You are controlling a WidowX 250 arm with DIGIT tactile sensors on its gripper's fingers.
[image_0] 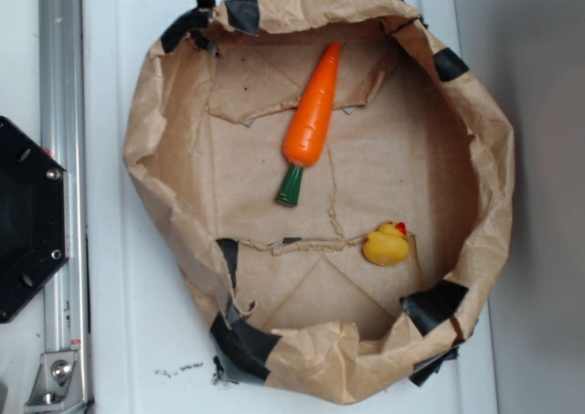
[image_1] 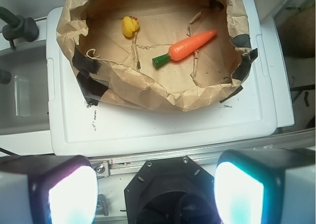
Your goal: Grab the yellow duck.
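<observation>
Wrist view: the jaws are seen spread wide at the bottom edge, their two fingers (image_1: 64,189) blurred, dark-edged and glowing pale cyan on the inner faces, with nothing held between them. A black hexagonal base (image_1: 165,184) lies in the gap below them, mounted on a grey metal rail (image_0: 62,158). Beyond the rail, a smooth white counter (image_1: 148,127) is covered in part by a crumpled brown paper basin (image_0: 174,94), its creased wall folded up into a rough ring and patched with strips of black tape (image_0: 437,302). On the wrinkled, torn paper floor two toys are laid well apart. The yellow duck (image_1: 130,26) is small, glossy and rounded, with a tiny red-orange beak; it is found far ahead of the jaws and left of their centre line, untouched, near the basin's far wall in the wrist view. The carrot (image_1: 190,46) is long, tapered and smooth orange, ending in a green stem, and is placed diagonally to the duck's right.
</observation>
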